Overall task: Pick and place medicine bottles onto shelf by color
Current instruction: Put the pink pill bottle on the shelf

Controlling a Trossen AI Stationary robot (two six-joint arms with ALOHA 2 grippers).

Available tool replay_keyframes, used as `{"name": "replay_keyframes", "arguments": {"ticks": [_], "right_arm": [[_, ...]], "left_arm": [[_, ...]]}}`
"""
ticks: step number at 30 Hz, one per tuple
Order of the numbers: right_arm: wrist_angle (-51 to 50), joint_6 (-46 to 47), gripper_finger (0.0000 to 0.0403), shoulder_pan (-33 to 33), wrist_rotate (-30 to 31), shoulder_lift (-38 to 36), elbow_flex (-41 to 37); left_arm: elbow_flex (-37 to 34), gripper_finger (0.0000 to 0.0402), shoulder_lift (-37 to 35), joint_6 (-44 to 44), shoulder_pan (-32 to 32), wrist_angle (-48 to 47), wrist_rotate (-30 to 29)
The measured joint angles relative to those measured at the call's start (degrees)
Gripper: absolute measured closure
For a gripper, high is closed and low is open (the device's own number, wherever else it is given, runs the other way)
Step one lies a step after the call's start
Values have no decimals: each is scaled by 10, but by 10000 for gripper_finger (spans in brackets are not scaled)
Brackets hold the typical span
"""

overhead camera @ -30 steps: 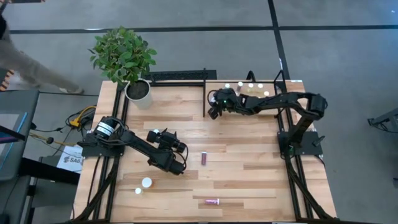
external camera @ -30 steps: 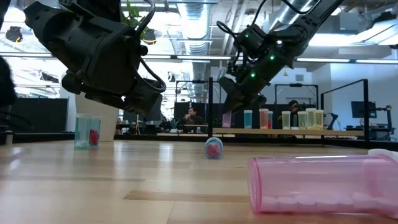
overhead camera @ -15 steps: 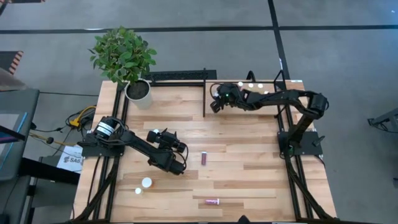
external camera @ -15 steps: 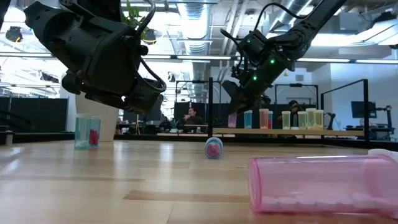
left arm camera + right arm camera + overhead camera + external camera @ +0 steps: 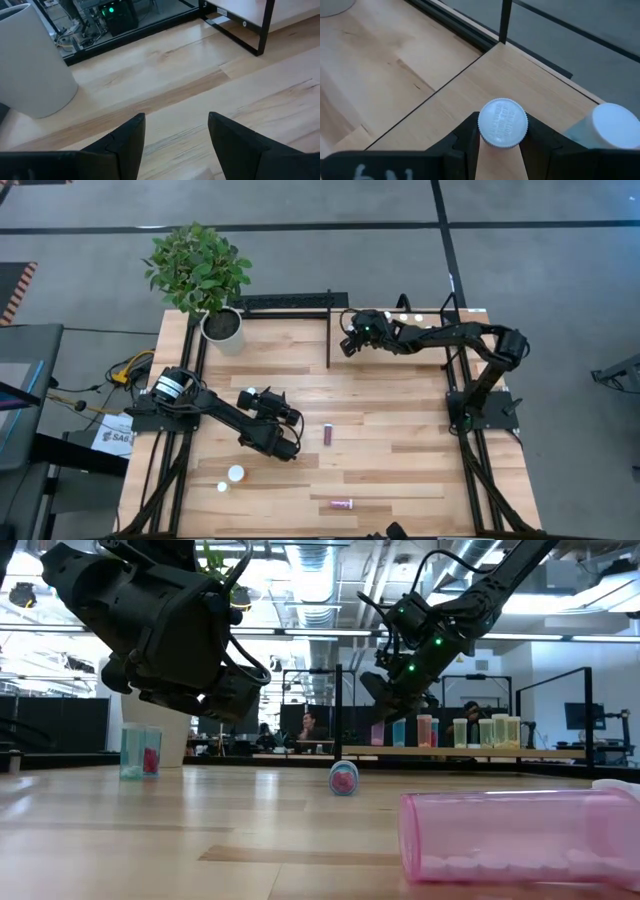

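White-capped bottle (image 5: 502,123) pinched in right gripper (image 5: 501,131) jaws – narrow gap, over shelf (image 5: 440,120) corner. Left gripper (image 5: 175,131) jaws parted, empty – above worktop (image 5: 190,95).

The high view looks straight down on the whole table (image 5: 400,435); the low view faces level across it. Each wrist view sits close above it. All 4 share the shelf (image 5: 345,322) near 1 o'clock.

Bottle (image 5: 502,122) body hidden under its white cap in right wrist view. Second bottle (image 5: 612,127) cut off by edge. Shelf bottles (image 5: 404,318) too small for colours from above.
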Motion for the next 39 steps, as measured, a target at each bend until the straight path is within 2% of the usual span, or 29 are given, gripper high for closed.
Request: {"name": "replay_keyframes", "arguments": {"ticks": [8,14,39], "right_arm": [[2,2,267,1,0,11,1],[12,10,267,10,3,15,1],[22,10,266,-17,0,17,0]], "left_arm": [[4,196,0,2,0,1,0],[20,196,0,38,0,0,-1],[22,196,0,37,7,16,0]]}}
